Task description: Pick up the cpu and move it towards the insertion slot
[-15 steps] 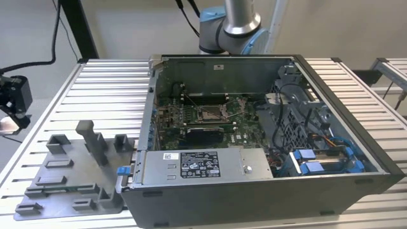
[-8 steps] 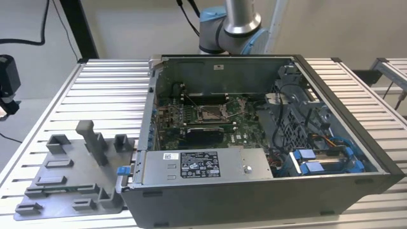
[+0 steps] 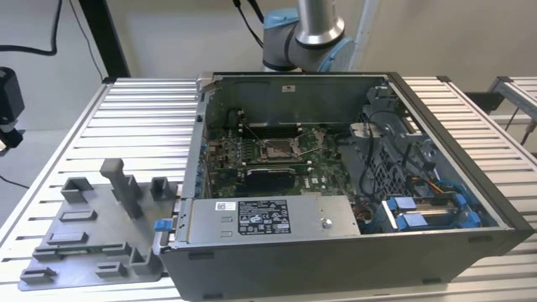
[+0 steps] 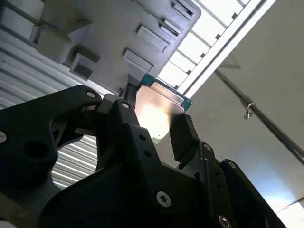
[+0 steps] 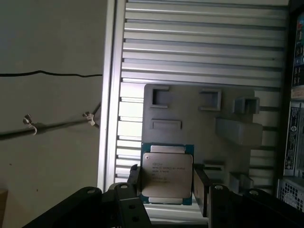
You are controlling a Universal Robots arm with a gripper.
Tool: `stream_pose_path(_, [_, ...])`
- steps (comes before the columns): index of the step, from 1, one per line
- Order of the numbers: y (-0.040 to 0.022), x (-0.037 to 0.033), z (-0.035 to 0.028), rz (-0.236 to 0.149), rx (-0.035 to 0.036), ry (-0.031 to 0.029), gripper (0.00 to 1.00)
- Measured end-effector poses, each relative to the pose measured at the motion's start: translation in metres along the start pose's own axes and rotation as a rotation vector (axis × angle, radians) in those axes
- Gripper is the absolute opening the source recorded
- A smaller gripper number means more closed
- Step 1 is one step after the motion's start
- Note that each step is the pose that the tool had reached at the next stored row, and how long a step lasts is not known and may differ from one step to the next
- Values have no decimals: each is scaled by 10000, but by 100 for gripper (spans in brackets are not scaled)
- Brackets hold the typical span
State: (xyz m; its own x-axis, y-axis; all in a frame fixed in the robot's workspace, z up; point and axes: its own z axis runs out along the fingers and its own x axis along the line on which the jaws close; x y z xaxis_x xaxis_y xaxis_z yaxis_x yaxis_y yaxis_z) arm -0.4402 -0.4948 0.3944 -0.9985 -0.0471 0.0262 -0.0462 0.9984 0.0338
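Soft, even light fills the exterior view; the ribbed table (image 3: 143, 107) looks pale and the inside of the computer case (image 3: 293, 94) sits in mild shadow. The first wrist view is dim and grey, the cpu (image 5: 167, 173) dull. In the second wrist view hot glare washes out the cpu's face, the table slats burn white, and the gripper (image 4: 154, 116) is a near-black silhouette

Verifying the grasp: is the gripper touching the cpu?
Touching: in the first wrist view, the gripper clamps the cpu by two opposite edges.
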Motion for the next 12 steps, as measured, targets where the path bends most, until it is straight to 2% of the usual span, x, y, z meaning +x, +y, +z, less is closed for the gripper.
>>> stream_pose_path(5, [-3,-47,-1,0,0,0,0])
stream_pose_path(12, [-10,-202,-4,1,-2,5,0])
